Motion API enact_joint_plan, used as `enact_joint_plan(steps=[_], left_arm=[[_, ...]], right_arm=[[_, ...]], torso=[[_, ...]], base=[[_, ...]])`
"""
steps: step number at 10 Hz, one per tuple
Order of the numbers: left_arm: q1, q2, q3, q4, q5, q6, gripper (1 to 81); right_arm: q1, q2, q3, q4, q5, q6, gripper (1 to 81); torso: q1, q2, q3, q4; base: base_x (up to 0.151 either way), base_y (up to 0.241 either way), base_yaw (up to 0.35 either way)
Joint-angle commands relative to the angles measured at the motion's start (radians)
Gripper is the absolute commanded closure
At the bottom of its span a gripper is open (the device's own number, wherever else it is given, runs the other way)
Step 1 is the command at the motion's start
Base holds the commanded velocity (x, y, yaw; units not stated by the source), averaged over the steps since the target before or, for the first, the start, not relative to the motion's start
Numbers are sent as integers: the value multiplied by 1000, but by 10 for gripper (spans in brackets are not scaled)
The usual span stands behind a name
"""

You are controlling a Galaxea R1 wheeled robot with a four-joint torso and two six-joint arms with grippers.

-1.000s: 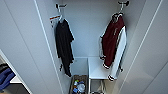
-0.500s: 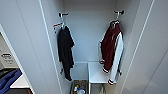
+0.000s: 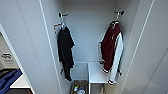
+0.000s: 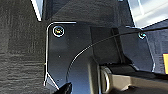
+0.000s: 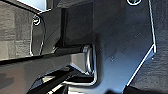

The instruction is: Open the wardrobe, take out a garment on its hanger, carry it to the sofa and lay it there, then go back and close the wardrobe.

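I am looking into the open wardrobe [image 3: 152, 50]; the jacket [image 3: 110, 48] is hanging on its hanger [image 3: 115, 22] at the right. Taking it out is the step now, I think. I cannot tell either claw's state.

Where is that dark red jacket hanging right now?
In the head view the jacket hangs on the right inside the open wardrobe, above a white shelf, across from a black t-shirt.
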Motion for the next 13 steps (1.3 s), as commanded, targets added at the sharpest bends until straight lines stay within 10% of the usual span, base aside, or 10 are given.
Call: enact_joint_plan(steps=[1,13], left_arm=[[-11,-58,58,19,12,4,10],[-11,-53,58,14,10,2,10]], right_arm=[[28,-113,183,19,-34,-3,10],[25,-71,137,7,-34,-3,10]], torso=[[0,0,0,0],[0,-1,0,0]], base=[[0,0,0],[12,0,0]])
